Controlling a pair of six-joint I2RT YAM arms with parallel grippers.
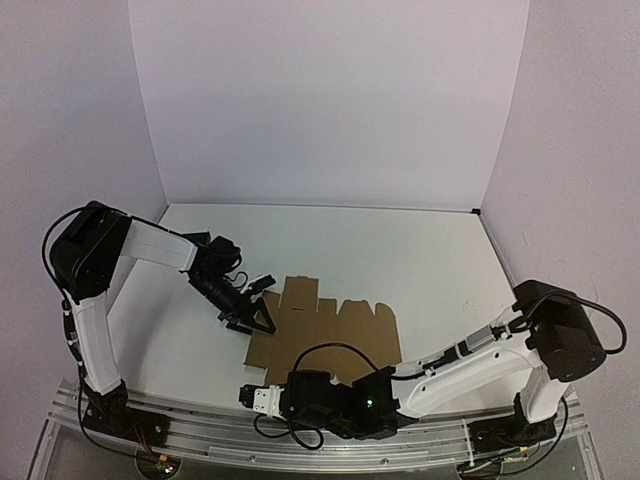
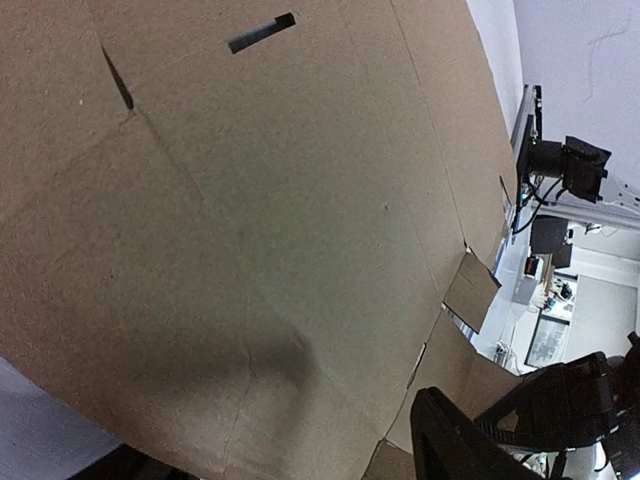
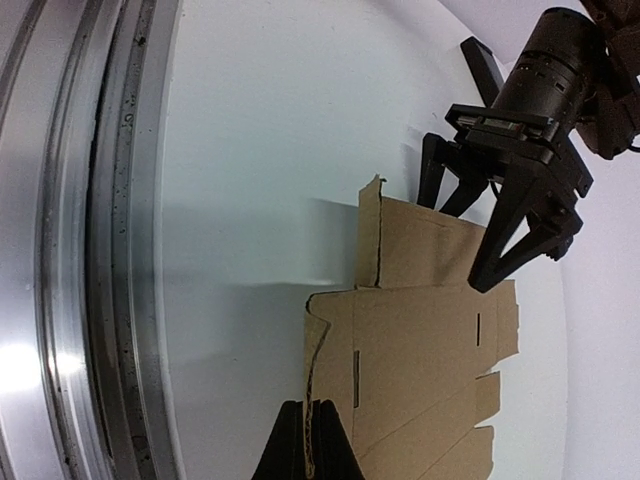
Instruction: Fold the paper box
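Note:
The paper box (image 1: 335, 330) is a flat brown die-cut sheet with flaps and slots, lying on the white table near the front. My right gripper (image 3: 310, 442) is shut on the thin near edge of the sheet (image 3: 420, 340), which stands slightly lifted there. In the top view that gripper (image 1: 262, 382) sits at the sheet's near-left corner. My left gripper (image 1: 255, 318) is open, its black fingers (image 3: 500, 250) spread over the sheet's left end, where a flap tilts up. Cardboard (image 2: 250, 200) fills the left wrist view, with one black finger (image 2: 450, 440) at the bottom right.
An aluminium rail (image 1: 200, 430) runs along the table's near edge, just on the near side of my right gripper (image 3: 90, 250). My right arm (image 1: 460, 365) lies low along the front. White walls close in the back and both sides.

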